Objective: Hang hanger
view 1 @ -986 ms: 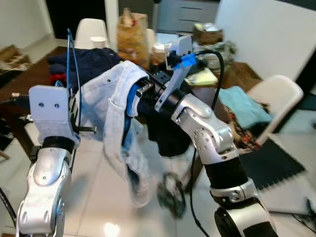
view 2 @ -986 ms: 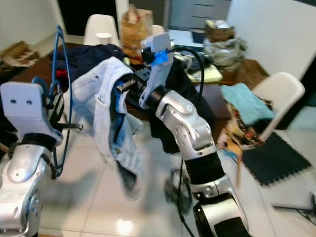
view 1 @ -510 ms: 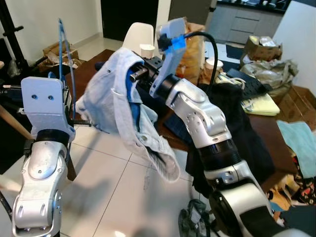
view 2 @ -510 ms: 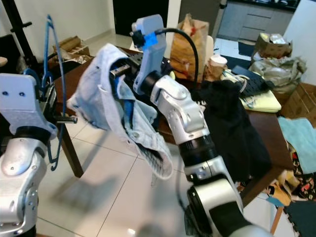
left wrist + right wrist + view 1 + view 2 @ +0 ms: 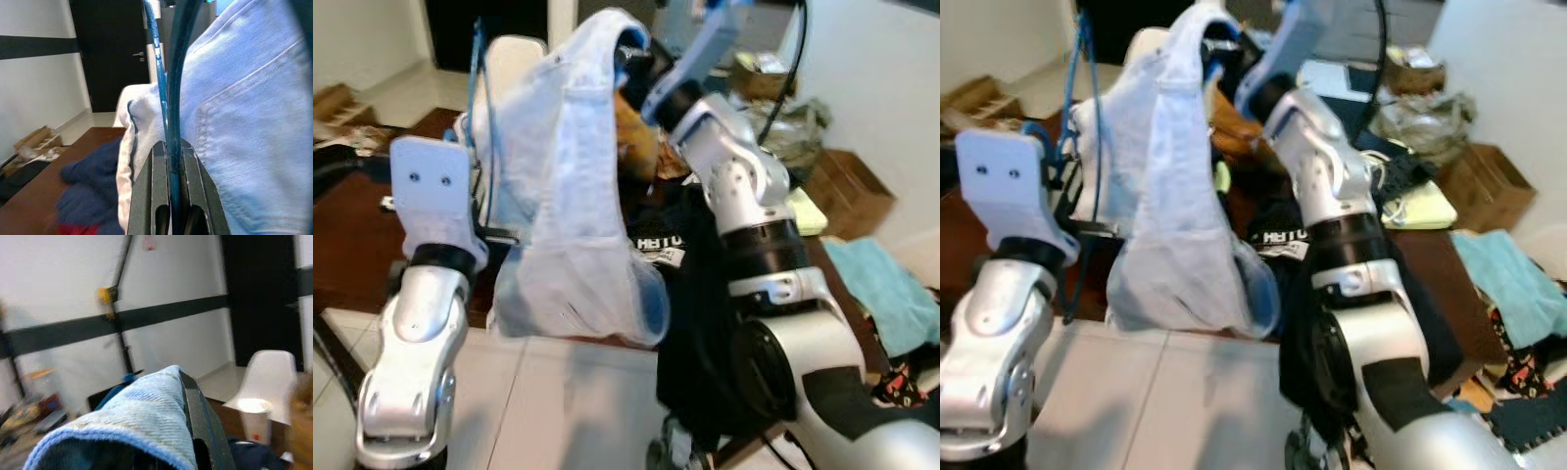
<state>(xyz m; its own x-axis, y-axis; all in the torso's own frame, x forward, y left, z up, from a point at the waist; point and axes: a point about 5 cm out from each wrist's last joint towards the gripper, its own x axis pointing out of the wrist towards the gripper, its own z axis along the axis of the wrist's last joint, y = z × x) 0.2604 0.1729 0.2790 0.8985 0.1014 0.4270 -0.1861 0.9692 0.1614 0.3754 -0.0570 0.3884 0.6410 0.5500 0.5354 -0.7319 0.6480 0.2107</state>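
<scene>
A thin blue wire hanger [image 5: 172, 73] stands upright, and my left gripper [image 5: 172, 152] is shut on its lower part. In the eye views the hanger [image 5: 478, 69] rises at the left, just in front of a pale blue denim garment [image 5: 573, 196]. My right gripper [image 5: 628, 57] is raised high and shut on the garment's top edge. The cloth hangs down from it in a long fold. In the right wrist view the denim [image 5: 142, 416] lies over one black finger [image 5: 198, 416] and hides the other. The denim presses against the hanger; whether the hanger is inside the cloth is unclear.
A dark brown table [image 5: 342, 255] stands behind, with dark blue clothes [image 5: 88, 186] and a brown paper bag [image 5: 636, 137] on it. A black garment [image 5: 695, 294] hangs off its edge. A white chair [image 5: 514, 59] is beyond, a teal cloth [image 5: 891, 294] at the right.
The camera has swung. My right gripper has lifted the denim garment higher and brought it against the hanger, so the cloth now hangs beside my left gripper.
</scene>
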